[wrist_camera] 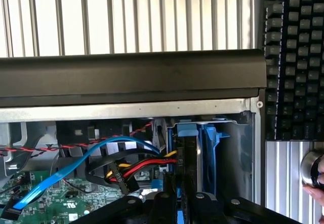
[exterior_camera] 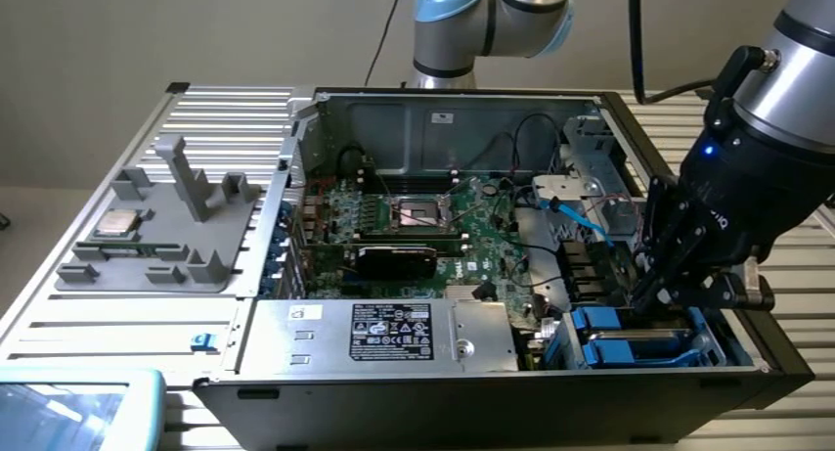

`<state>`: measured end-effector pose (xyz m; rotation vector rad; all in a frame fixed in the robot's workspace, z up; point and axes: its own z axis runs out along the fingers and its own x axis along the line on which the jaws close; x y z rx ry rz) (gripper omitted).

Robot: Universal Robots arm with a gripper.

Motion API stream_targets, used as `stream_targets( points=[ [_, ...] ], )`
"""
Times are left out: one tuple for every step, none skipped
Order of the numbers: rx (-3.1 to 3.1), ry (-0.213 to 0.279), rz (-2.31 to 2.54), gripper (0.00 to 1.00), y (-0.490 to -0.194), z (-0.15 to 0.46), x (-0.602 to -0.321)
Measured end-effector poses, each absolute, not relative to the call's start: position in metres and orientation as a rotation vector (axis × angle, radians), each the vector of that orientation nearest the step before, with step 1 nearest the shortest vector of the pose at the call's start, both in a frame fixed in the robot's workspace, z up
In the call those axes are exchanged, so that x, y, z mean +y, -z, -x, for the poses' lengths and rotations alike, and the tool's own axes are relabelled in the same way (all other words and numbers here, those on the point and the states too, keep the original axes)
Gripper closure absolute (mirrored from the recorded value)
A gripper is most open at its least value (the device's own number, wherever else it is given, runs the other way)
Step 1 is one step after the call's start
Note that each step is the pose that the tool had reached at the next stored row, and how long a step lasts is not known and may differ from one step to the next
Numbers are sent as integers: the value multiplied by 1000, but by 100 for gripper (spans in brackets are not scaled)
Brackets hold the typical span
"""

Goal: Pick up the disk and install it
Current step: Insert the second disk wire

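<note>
Tool [exterior_camera: 663, 296] stands in the drive bay corner of the open computer case [exterior_camera: 431, 392], its fingers close together. The disk [wrist_camera: 191, 158] stands upright directly ahead of it between blue rails [wrist_camera: 208, 155]. The case wall [wrist_camera: 131, 77] closes the far side beyond the bay. Beside the tool, a blue cable [wrist_camera: 76, 165] and red-and-yellow wires [wrist_camera: 136, 167] crowd the gap towards the motherboard [exterior_camera: 431, 226]. Above the tool the case lies open.

Open computer case [exterior_camera: 391, 397], green motherboard [exterior_camera: 431, 226], grey fixture tray [exterior_camera: 156, 260], black keyboard [wrist_camera: 296, 57], slatted table [exterior_camera: 78, 314]
</note>
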<state>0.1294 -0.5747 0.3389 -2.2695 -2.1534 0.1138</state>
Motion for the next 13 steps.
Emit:
stream_targets(
  points=[
    [-2153, -112, 2270, 84, -338, -129, -575],
    [-2153, -110, 2271, 84, -338, -129, -575],
    [-2153, -109, 2271, 84, -337, -129, -575],
    [-2154, -108, 2272, 84, -337, -129, -575],
    [-2154, -107, 2273, 84, -336, -129, -575],
    [-2155, -106, 2273, 84, -335, -129, -575],
    [-2155, -104, 2274, 84, -334, -129, -575],
    [-2155, -102, 2274, 84, -333, -129, -575],
    [-2155, -100, 2274, 84, -332, -129, -575],
    [-2155, -98, 2274, 84, -331, -129, -575],
    [-2155, -97, 2274, 84, -330, -129, -575],
    [-2155, -97, 2275, 84, -329, -129, -575],
    [-2155, -97, 2275, 84, -329, -129, -575]
  ],
)
